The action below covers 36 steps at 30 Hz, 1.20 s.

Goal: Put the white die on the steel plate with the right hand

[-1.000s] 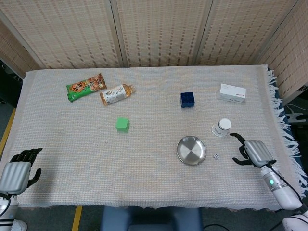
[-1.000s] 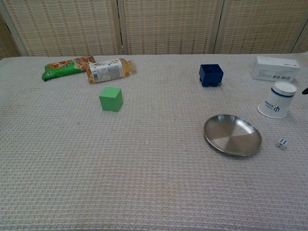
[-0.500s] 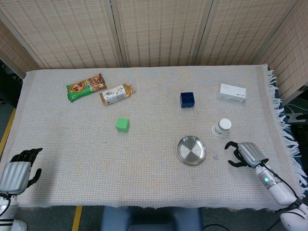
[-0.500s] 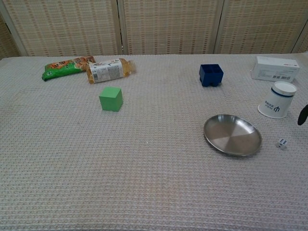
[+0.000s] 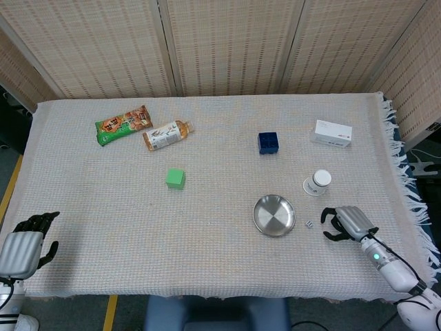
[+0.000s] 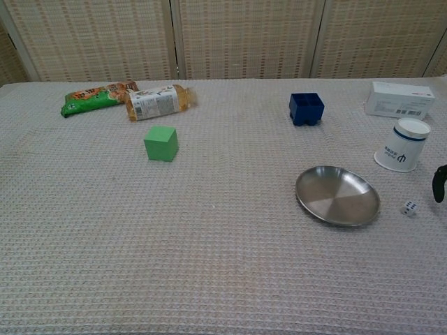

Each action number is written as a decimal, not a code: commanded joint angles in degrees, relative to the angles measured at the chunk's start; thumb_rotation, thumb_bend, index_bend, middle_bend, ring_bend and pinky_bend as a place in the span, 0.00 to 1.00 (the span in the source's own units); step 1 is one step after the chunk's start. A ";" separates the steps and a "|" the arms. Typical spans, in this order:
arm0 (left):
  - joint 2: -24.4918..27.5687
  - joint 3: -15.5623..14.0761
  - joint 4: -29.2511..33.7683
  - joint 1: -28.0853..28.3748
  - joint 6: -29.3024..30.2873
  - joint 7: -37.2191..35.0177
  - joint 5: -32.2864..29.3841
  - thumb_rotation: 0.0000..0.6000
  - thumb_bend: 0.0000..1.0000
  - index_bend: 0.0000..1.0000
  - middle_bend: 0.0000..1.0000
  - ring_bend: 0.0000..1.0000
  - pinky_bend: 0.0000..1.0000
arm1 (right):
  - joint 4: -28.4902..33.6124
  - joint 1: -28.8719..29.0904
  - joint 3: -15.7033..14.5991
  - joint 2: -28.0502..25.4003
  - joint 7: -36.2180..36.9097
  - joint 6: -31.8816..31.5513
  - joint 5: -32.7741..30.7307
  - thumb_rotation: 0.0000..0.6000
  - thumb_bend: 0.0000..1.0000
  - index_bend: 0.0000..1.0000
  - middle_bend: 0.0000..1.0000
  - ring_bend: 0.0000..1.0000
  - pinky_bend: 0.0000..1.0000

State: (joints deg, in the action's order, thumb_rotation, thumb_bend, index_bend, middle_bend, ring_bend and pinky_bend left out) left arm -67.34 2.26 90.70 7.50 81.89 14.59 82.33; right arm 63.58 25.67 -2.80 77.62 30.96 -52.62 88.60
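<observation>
- The right hand [image 5: 346, 222] is closing in on the white die [image 5: 309, 224] from 3 o'clock, nearer than a second ago; its fingers [image 5: 329, 216] are spread and holding nothing.
- The die is lying on the table [image 5: 207, 248], just beside the steel plate [image 5: 273, 215] at its 4 o'clock.
- Grasp is not yet made.

White die [image 6: 409, 207] on cloth just beside steel plate [image 6: 337, 195], right hand [image 6: 439, 183] nr.
</observation>
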 commanded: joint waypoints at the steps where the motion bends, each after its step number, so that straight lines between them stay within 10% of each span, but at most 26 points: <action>1: 0.04 0.01 0.03 -0.05 0.14 -0.06 0.07 1.00 0.40 0.18 0.21 0.20 0.31 | -0.60 0.23 -0.28 0.41 0.41 0.40 0.08 1.00 0.20 0.52 0.93 0.84 0.77; 36: 0.32 0.19 0.25 -0.39 0.92 -0.78 0.37 1.00 0.40 0.18 0.21 0.20 0.31 | -8.51 1.93 -1.53 6.40 7.64 -1.24 2.16 1.00 0.26 0.44 0.94 0.85 0.78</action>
State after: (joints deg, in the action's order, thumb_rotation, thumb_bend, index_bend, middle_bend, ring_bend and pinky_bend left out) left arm -67.02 2.46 90.95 7.12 82.82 13.80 82.69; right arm 55.17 27.53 -4.28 83.93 38.51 -53.85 90.70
